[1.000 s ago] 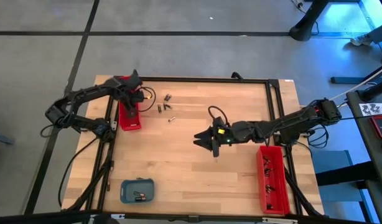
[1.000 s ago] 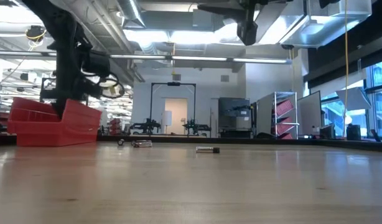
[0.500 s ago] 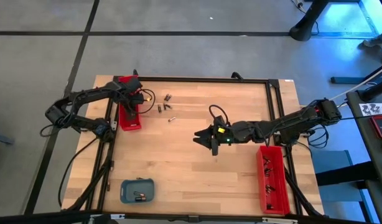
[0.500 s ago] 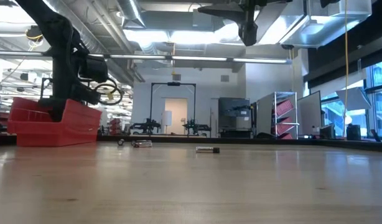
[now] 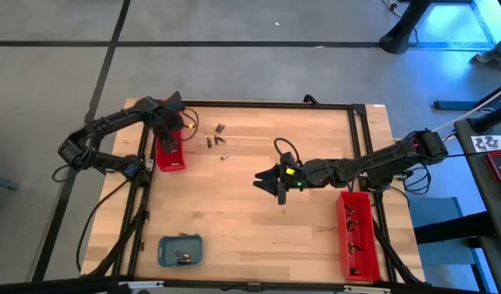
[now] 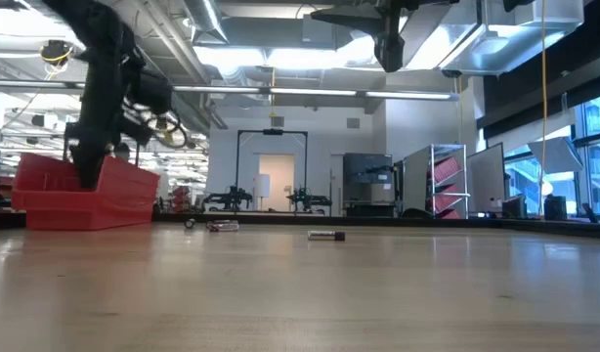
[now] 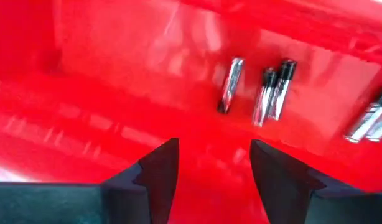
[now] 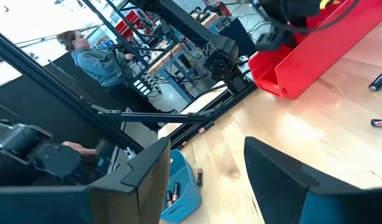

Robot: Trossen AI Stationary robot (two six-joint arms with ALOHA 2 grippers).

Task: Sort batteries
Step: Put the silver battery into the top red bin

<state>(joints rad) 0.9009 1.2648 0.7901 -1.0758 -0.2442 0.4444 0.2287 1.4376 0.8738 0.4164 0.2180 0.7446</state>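
My left gripper (image 7: 213, 168) hangs open over the inside of the left red tray (image 5: 169, 153), pointing down, with nothing between its fingers. Several batteries (image 7: 230, 84) lie loose on the tray's floor beyond the fingertips. Several more batteries (image 5: 219, 128) lie on the wooden table to the right of that tray, and they also show in the low view as batteries (image 6: 326, 235). My right gripper (image 5: 275, 181) stands open above the middle of the table, held about level and holding nothing (image 8: 206, 180).
A second long red tray (image 5: 356, 237) with batteries stands at the near right edge. A small blue-grey tray (image 5: 179, 250) holding a few cells sits near the front left. A black frame (image 5: 267, 104) runs round the table. A person (image 8: 94, 59) sits beyond the table.
My left gripper has turned about its own axis over the left red tray, tipped more steeply downward and risen a little. My right arm has kept still.
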